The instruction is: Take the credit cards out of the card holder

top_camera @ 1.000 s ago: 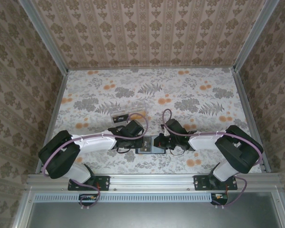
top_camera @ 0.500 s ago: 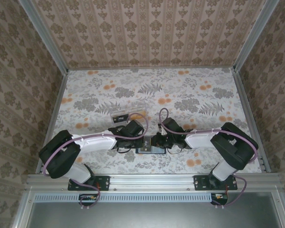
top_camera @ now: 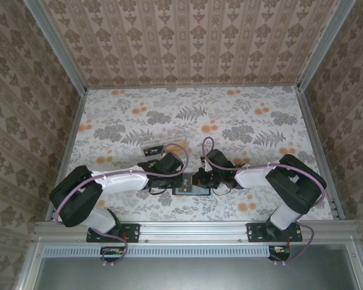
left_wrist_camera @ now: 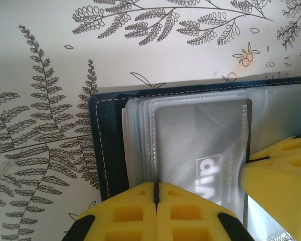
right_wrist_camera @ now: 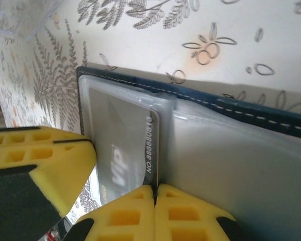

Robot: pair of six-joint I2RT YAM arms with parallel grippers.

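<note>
Floral tabletop [top_camera: 230, 121], card holder [left_wrist_camera: 108, 150] open, grey card [left_wrist_camera: 200, 130] sleeved, left tool [left_wrist_camera: 155, 193] and right tool [right_wrist_camera: 154, 193] clenched.

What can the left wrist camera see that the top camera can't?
Left wrist camera: a grey plastic card with white letters, tucked in clear plastic sleeves, and white stitching. Top camera: the left arm, the right arm and a clear rectangular plastic box. Both: the dark navy bifold card holder lying open on the flowery table.

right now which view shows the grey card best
Left wrist: the grey card lies nearly face-on in its sleeve, lettering visible. Right wrist shows it slanted, partly covered. From above the card holder is too small to tell.
</note>
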